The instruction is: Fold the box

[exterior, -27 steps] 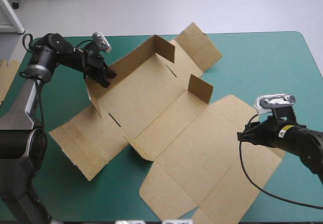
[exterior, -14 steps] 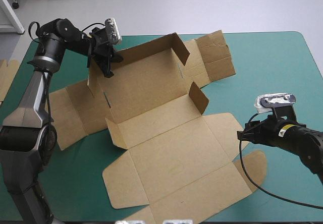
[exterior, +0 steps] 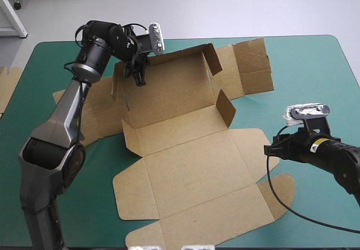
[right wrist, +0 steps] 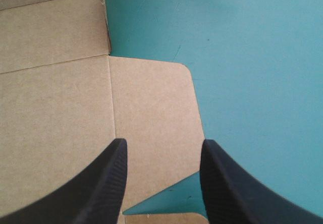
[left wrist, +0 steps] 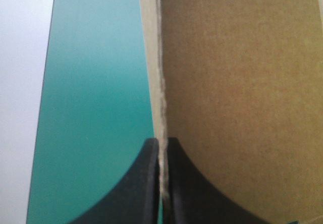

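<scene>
Brown box [exterior: 191,171], teal-green cover [exterior: 315,75], black right hand [right wrist: 164,142].

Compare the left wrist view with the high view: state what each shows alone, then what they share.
Only the left wrist view: the left gripper shut on a thin edge of the box, seen close. Only the high view: the whole box, partly folded up, its lid flat, the right gripper at the lid's right edge, and spare board at the table's left edge. Both: brown board and the teal-green cover.
</scene>
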`<control>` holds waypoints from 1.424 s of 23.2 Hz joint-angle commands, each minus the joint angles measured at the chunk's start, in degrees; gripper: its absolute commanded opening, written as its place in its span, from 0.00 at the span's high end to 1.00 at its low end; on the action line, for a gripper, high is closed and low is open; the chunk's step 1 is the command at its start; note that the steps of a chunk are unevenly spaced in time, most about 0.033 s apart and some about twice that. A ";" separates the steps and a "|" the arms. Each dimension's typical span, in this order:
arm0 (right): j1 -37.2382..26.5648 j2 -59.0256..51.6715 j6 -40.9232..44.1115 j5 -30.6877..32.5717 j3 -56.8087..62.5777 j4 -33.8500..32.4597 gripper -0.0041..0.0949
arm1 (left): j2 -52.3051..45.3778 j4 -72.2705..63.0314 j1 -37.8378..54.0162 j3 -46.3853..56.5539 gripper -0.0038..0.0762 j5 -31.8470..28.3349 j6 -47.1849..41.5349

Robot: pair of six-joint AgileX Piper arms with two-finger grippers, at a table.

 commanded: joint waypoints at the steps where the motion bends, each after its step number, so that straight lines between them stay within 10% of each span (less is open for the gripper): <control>1: -0.33 -0.70 -0.52 -3.91 -2.03 -0.81 0.53 | -3.35 0.88 -2.86 -1.96 0.96 -3.41 1.69; 19: -0.33 3.97 5.29 8.59 -17.32 -15.64 0.53 | -5.15 21.99 -15.63 5.96 0.97 -14.44 -14.26; 26: -0.33 5.47 5.72 9.73 -24.91 -17.35 0.54 | -19.11 31.18 -19.89 31.62 0.97 -35.86 -26.36; 33: -0.33 6.16 1.40 11.12 -27.19 -9.88 0.54 | -21.36 43.29 -18.14 35.86 0.97 -45.12 -15.73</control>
